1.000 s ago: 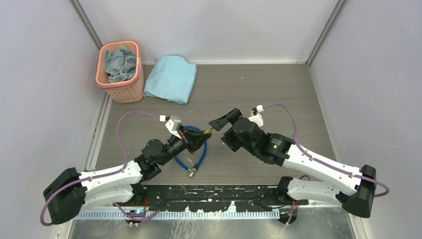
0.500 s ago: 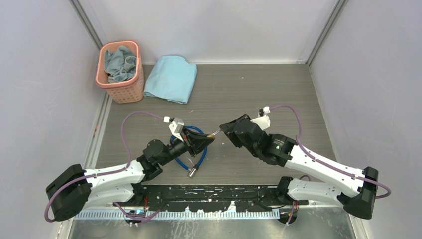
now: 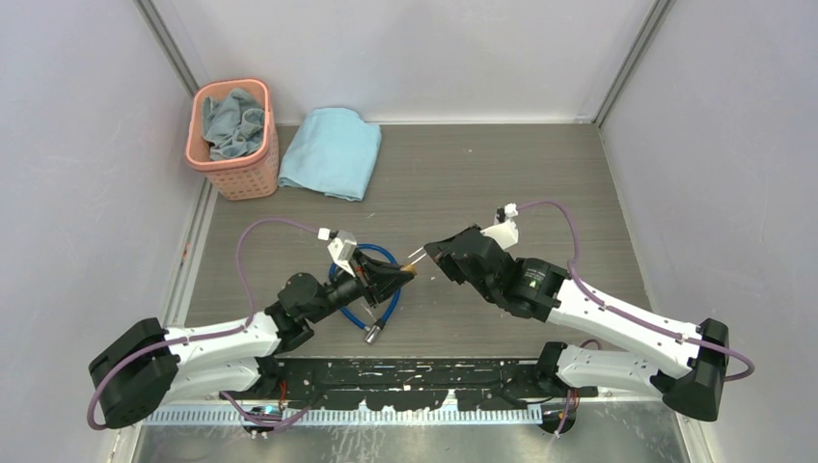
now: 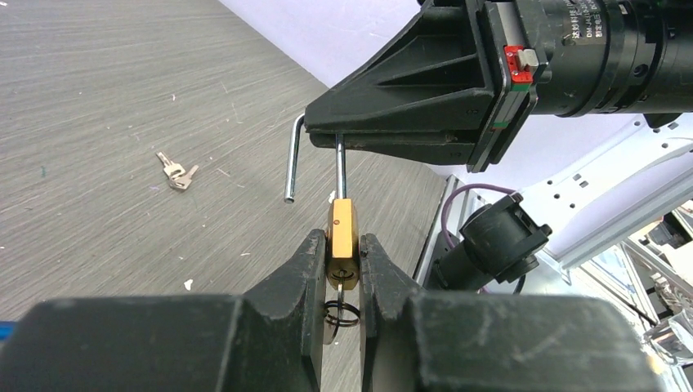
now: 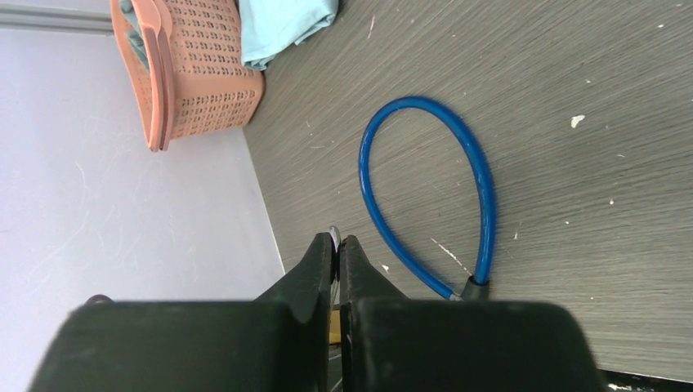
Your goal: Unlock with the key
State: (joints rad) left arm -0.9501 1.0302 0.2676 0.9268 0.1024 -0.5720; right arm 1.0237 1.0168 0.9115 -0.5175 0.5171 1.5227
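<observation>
My left gripper (image 4: 342, 245) is shut on a small brass padlock (image 4: 342, 237), held above the table. A silvery key (image 4: 338, 291) sits in the keyhole, with a dark ring (image 4: 344, 314) hanging between my fingers. The silver shackle (image 4: 340, 167) stands out of the body, its short leg (image 4: 289, 184) free. My right gripper (image 5: 337, 241) is shut on the shackle's bend (image 5: 333, 235). In the top view the left gripper (image 3: 403, 274) and the right gripper (image 3: 430, 255) meet tip to tip at the padlock (image 3: 414, 262).
A blue cable (image 3: 389, 289) loops on the table under the left gripper, its metal end (image 3: 372, 334) near the front. Two loose keys (image 4: 176, 171) lie on the table. A pink basket (image 3: 231, 141) and a blue cloth (image 3: 333, 152) sit at the back left.
My right gripper was open beside the padlock and has shut on its shackle. My left gripper shifted slightly toward the front of the table.
</observation>
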